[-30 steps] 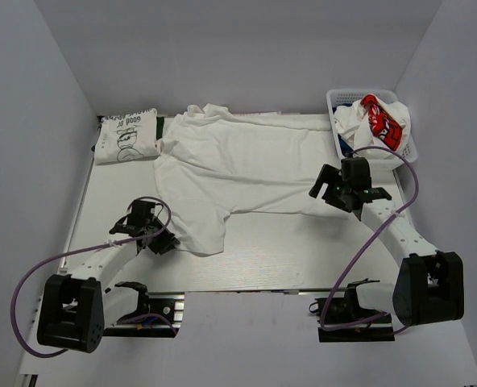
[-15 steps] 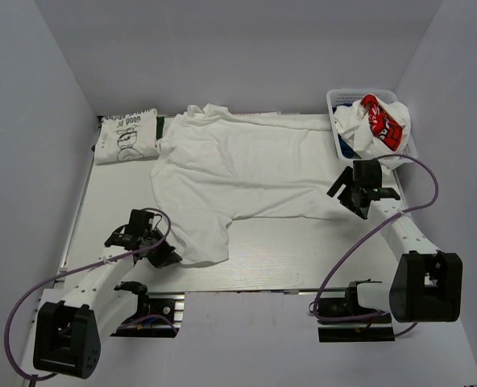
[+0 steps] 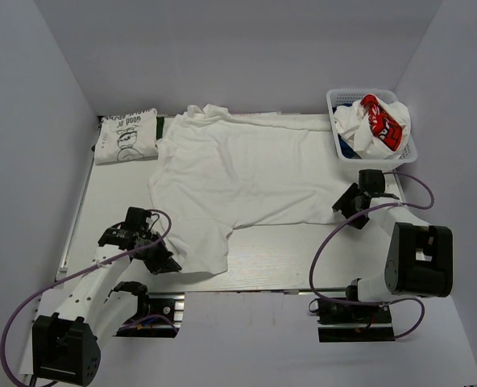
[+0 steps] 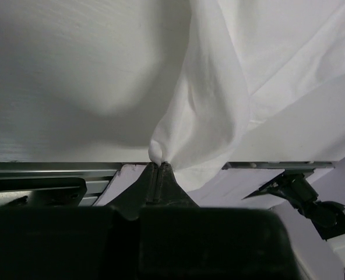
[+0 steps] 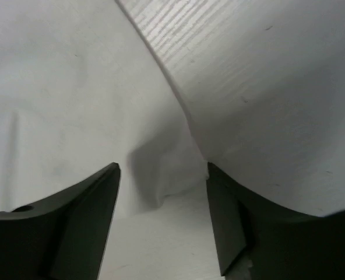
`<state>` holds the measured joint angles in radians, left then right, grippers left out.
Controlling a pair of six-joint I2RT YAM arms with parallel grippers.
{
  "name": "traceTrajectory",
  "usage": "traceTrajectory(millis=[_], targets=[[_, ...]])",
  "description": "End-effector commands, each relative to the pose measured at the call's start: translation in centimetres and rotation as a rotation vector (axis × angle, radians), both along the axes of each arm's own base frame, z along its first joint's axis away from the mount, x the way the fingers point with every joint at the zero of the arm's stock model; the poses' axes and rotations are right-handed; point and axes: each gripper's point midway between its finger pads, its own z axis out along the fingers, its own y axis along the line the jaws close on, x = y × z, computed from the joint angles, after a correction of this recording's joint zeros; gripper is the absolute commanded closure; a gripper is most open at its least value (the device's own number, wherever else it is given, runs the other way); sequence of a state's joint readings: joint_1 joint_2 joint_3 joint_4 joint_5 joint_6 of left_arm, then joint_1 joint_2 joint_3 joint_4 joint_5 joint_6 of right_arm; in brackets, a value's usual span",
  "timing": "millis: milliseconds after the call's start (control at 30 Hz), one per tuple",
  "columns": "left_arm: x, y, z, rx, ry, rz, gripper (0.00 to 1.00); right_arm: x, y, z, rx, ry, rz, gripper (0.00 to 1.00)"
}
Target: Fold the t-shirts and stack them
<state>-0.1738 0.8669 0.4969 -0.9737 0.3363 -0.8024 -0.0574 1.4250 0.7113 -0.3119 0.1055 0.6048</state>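
1. The worktop (image 3: 287, 258) carries everything. A bare white strip shows along its near edge.
2. The spread white t-shirt (image 3: 238, 173) lies flat across the middle and far part of the worktop. Since a second ago its near-left flap has been drawn out toward the near edge, so that side now lies longer and smoother.
3. The basket (image 3: 355, 91) stands at the far right corner. It holds crumpled tees (image 3: 375, 121), one with a red print, not yet folded.
4. A folded tee (image 3: 126, 135) rests at the far left corner, well apart from the basket. I judge it the start of the stack.
5. The left pincer (image 4: 159, 166) has closed within the last second. It now pinches a bunch of the flap's cloth close to the near edge.
6. The right pincer (image 5: 161, 169) has swung outward to the shirt's near-right corner. Its jaws stand apart astride the cloth edge and grip nothing yet. Once they close, both near corners would be held and the fold could begin, by my reckoning.
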Motion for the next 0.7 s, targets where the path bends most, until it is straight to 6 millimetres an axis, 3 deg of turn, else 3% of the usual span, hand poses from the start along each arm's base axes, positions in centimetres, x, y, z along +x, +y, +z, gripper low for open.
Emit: traceTrajectory(millis=[0, 67, 167, 400, 467, 633, 667], targets=[[-0.7, -0.8, 1.0, -0.053, 0.004, -0.063, 1.00, 0.4, 1.0, -0.8, 0.065, -0.025, 0.010, 0.38], [-0.9, -0.8, 1.3, -0.050, 0.009, -0.074, 1.00, 0.1, 0.8, -1.0, 0.060, -0.019, 0.005, 0.67], [-1.3, -0.8, 2.0, -0.054, 0.010, -0.093, 1.00, -1.1, 0.5, -1.2, 0.045, -0.001, -0.004, 0.97], [-3.7, -1.5, 2.2, -0.130, 0.032, -0.165, 1.00, -3.2, 0.5, -0.3, 0.025, -0.028, 0.016, 1.00], [-3.4, -1.9, 2.5, -0.156, 0.010, -0.180, 1.00, -3.7, 0.5, 0.3, 0.012, -0.047, 0.032, 1.00], [0.4, -4.0, 5.0, -0.268, -0.146, -0.196, 1.00, -3.5, 1.1, 1.2, 0.020, -0.094, 0.075, 1.00], [2.2, -4.4, 6.0, -0.285, -0.219, -0.201, 1.00, -3.3, 1.2, 1.4, 0.026, -0.102, 0.084, 1.00]])
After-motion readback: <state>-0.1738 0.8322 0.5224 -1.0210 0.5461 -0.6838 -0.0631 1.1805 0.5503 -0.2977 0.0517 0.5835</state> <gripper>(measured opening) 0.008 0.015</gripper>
